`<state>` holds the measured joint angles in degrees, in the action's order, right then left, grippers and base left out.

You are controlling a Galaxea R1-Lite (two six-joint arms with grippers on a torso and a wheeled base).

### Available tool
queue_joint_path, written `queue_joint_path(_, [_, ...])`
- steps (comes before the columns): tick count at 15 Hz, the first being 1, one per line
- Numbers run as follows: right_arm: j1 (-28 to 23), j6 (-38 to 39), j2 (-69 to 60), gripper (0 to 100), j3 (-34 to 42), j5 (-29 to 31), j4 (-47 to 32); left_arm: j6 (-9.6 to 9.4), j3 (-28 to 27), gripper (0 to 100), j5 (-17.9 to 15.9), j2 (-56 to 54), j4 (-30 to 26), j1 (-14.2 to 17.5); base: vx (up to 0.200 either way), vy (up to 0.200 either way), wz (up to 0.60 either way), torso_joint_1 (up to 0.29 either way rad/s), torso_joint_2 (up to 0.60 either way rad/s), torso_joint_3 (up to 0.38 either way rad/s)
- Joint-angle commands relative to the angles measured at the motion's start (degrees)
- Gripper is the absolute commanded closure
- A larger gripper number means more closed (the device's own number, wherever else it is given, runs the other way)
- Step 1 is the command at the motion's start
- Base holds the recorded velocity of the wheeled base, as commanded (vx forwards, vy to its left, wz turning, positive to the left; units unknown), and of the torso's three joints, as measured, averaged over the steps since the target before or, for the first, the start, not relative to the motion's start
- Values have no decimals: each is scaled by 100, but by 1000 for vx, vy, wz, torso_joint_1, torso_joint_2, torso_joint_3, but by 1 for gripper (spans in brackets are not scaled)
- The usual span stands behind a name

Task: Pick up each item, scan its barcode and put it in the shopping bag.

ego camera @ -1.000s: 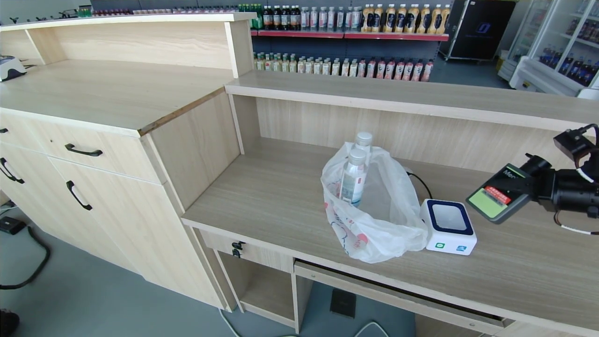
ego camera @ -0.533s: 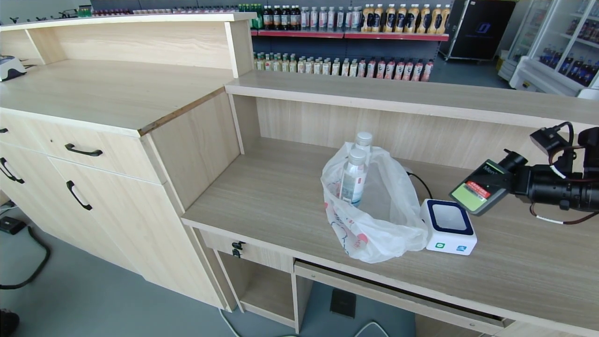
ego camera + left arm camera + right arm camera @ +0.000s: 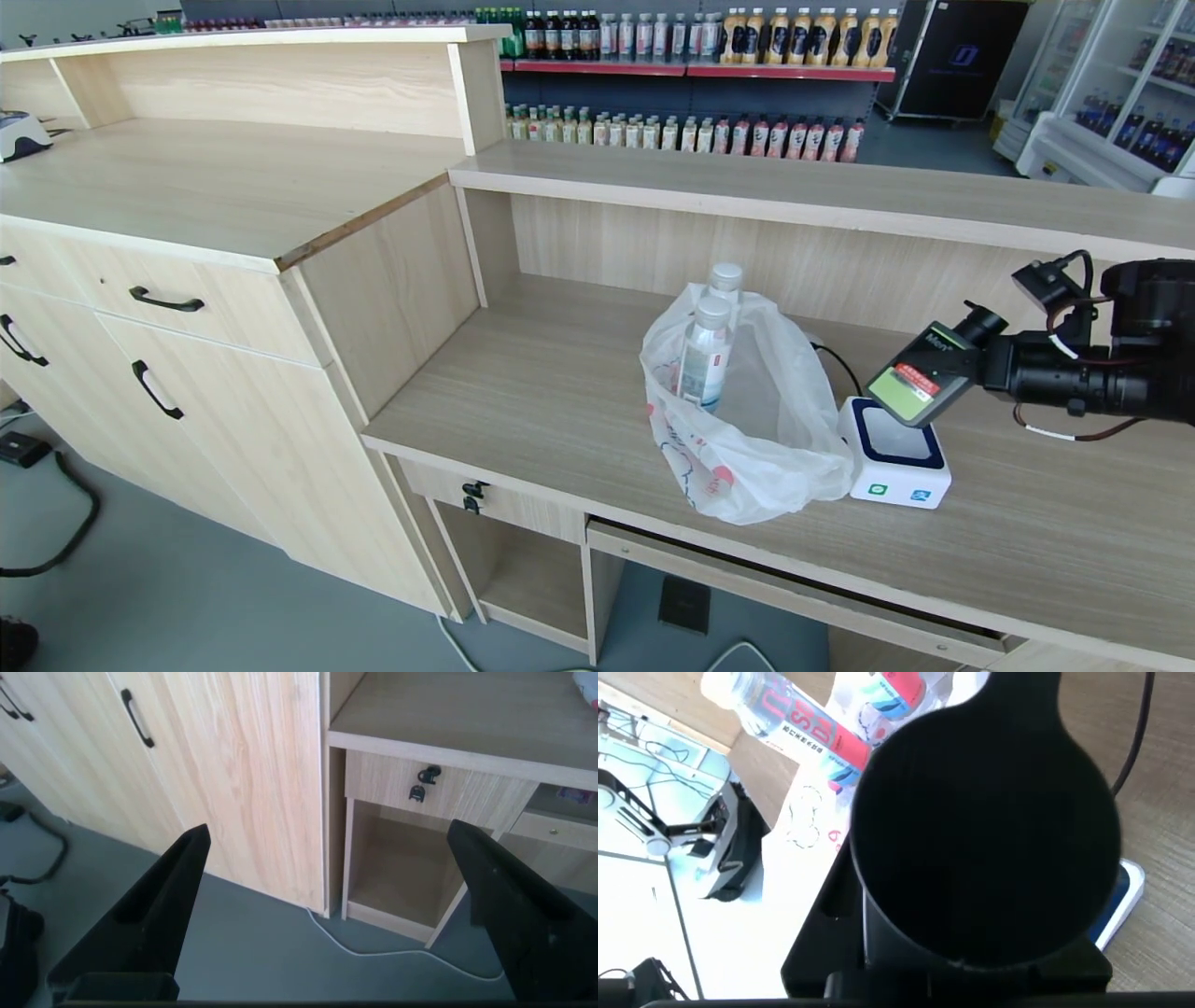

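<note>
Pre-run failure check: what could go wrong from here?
1. The box, held at one end by the right gripper, hangs tilted over the scanner; its barcode may not face the window.
2. The shopping bag slumps against the scanner with bottles standing inside; a drop could miss its mouth or tip them.

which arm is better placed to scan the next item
Right. The right gripper holds the box close over the scanner, beside the shopping bag. The left gripper is open, above table height, facing the cabinet fronts.
</note>
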<state>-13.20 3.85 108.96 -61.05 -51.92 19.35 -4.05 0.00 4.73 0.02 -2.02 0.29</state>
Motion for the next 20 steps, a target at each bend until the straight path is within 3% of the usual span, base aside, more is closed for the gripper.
queue_joint_path(1, [55,1,187,100,-12,-2,87,0,0,0,2,-2,0,6,0,0,0,0,0,0])
queue_joint_path(20, [318,10,618,100,-118,-2,526,0,0,0,2,-2,0,6,0,0,0,0,0,0])
